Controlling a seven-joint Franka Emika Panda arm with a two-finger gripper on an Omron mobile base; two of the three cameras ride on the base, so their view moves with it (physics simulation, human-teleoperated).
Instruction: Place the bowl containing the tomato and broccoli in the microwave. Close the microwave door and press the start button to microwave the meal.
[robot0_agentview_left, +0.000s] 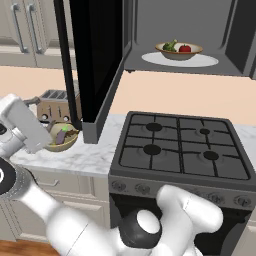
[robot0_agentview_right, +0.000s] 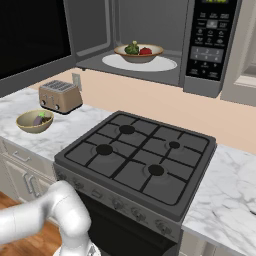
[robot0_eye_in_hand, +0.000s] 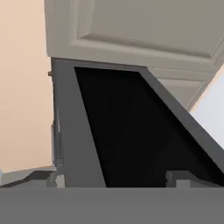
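Note:
The microwave (robot0_agentview_left: 235, 30) (robot0_agentview_right: 210, 40) stands open above the counter. Inside it the tan-rimmed bowl (robot0_agentview_left: 178, 53) (robot0_agentview_right: 138, 55) rests on the white round plate (robot0_agentview_left: 205, 61) (robot0_agentview_right: 165, 64), holding the red tomato (robot0_agentview_left: 185, 48) (robot0_agentview_right: 145, 51) and the green broccoli (robot0_agentview_left: 170, 46) (robot0_agentview_right: 132, 49). The black microwave door (robot0_agentview_left: 97, 60) (robot0_agentview_right: 30, 40) (robot0_eye_in_hand: 127, 131) is swung out to the left, its bar handle (robot0_agentview_left: 65, 60) at the outer edge. My gripper (robot0_eye_in_hand: 111, 181) is open and holds nothing, looking closely at the door's dark glass. My white wrist (robot0_agentview_left: 22, 125) hangs left of the door, low by the counter.
A tan toaster (robot0_agentview_left: 55, 105) (robot0_agentview_right: 60, 96) and a deeper yellowish bowl (robot0_agentview_left: 62, 137) (robot0_agentview_right: 35, 121) with a purple piece sit on the marble counter under the door. The black stove (robot0_agentview_left: 180, 145) (robot0_agentview_right: 140, 155) lies below the microwave. Beige cabinets (robot0_eye_in_hand: 144, 26) hang above.

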